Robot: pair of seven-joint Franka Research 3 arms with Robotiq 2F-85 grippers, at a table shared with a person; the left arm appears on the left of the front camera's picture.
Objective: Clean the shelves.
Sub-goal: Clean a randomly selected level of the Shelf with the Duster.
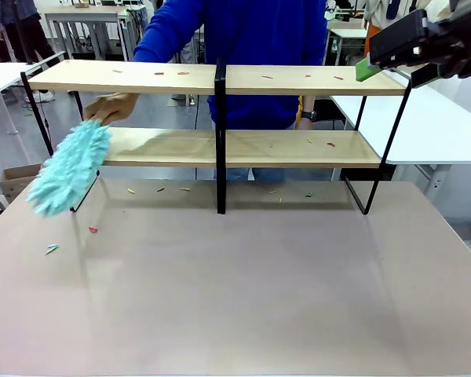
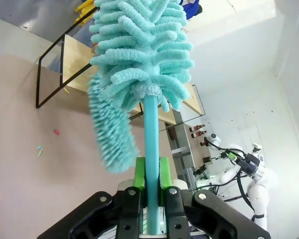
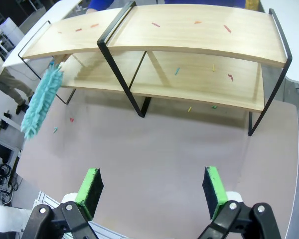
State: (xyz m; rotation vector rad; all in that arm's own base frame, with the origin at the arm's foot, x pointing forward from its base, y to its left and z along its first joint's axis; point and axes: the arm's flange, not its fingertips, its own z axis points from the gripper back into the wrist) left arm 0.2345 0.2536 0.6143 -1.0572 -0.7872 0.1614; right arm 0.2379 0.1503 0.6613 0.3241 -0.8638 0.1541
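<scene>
1. Left claw [image 2: 152, 179] is pinched tight on the teal handle [image 2: 150, 134] of a fluffy teal duster [image 2: 139, 45], which points straight away from it.
2. Hard to make out: the duster's head covers most of what lies ahead of that claw. One end of the shelves [image 2: 74, 62] peeks out beside it, and a second teal duster hangs to one side.
3. Seen from the front, a person's hand [image 1: 110, 107] rests on the top of a teal duster [image 1: 67, 169] at the left end of the lower board. It is not the one the claw grips.
4. Right claw [image 3: 152, 186] is spread wide with nothing between its green pads. From the front it is cut off by the picture's corner.
5. Ahead of and below that spread claw, the shelves stand on the tabletop [image 1: 259, 298]. They are two pale wood boards in a thin black frame with a central black post. Small red, orange and green scraps [image 3: 228, 28] dot both boards.
</scene>
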